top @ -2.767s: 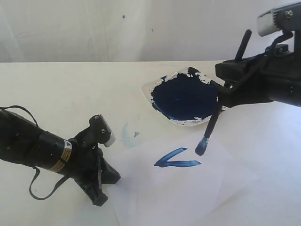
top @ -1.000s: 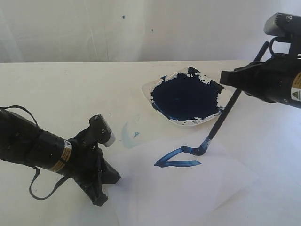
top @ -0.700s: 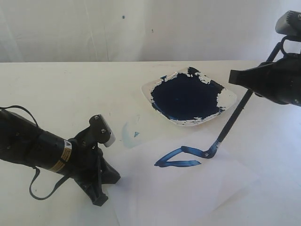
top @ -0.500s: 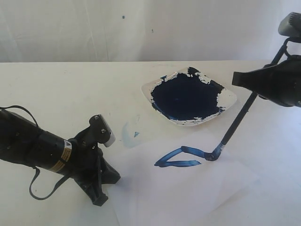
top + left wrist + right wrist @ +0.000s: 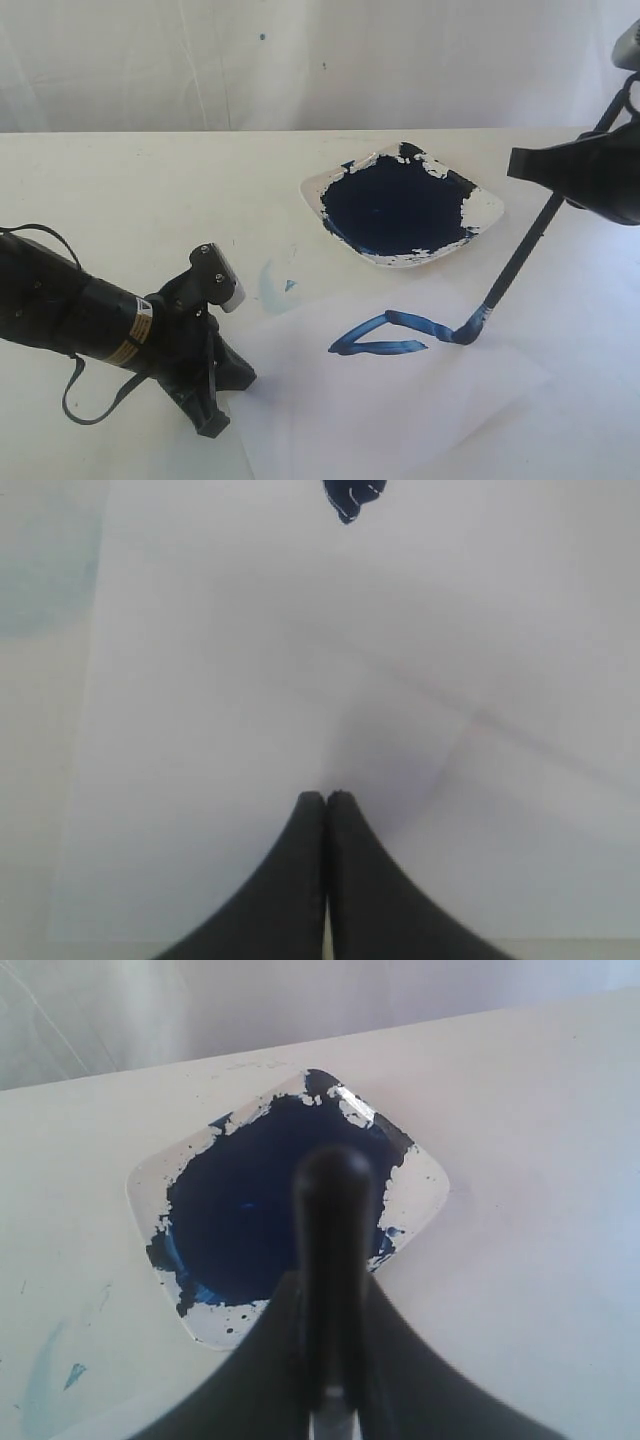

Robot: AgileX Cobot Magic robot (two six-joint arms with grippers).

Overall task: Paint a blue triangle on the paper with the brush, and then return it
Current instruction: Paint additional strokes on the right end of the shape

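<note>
On the paper (image 5: 400, 410), your right gripper (image 5: 335, 1300) is clamped tight on the brush (image 5: 515, 265). Its bristles rest at the 3 o'clock corner of the blue triangle (image 5: 395, 348); the unclosed lower stroke lies seemingly toward 8 o'clock.

dish (image 5: 488, 208) behind paper (image 5: 400, 410), brush (image 5: 518, 260) on paper

We count one table (image 5: 120, 200), one paper (image 5: 400, 410) at lower centre, one paint dish (image 5: 487, 207) at upper centre, one brush (image 5: 520, 255), one blue triangle (image 5: 385, 348), not closed, one pale smudge (image 5: 270, 285), and two grippers: the left gripper (image 5: 210, 425) at lower left and the right gripper (image 5: 333, 1280) at the right edge.
</note>
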